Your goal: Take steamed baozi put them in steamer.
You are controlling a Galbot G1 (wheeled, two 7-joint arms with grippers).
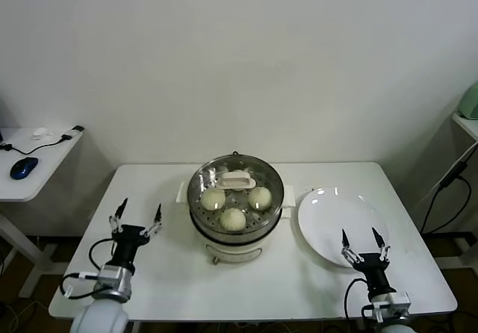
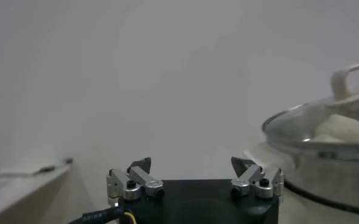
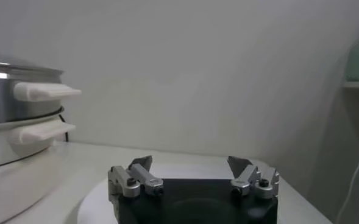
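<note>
White tabletop (image 1: 246, 288) carrying everything, largest first: steel steamer (image 1: 235, 232) at the centre on its white base, glass lid (image 1: 236, 181) with white handle seated on top, presumably set there to close the pot once loaded. Through the glass, three steamed baozi (image 1: 234, 218) counted on the perforated tray, one left, one right, one nearer; a fourth possibly hidden under the lid handle, impossible to confirm. Just right of the steamer, one flat white plate (image 1: 336, 217), bare, probably where the buns started, so loading looks finished or very nearly so. Judged stage: task end, arms clear of the pot, the left still moving. Two grippers in all. Left gripper (image 1: 137, 218) near-left of the steamer, well apart from it, raised over the table, jaws spread wide, nothing between them; left wrist view confirming the gap and showing the lidded pot with a bun off to one side. Right gripper (image 1: 362, 242) at the near edge of the plate, likewise spread wide, holding nothing. Off to the far left, a side desk (image 1: 30, 170) bearing one blue mouse (image 1: 23, 168).
</note>
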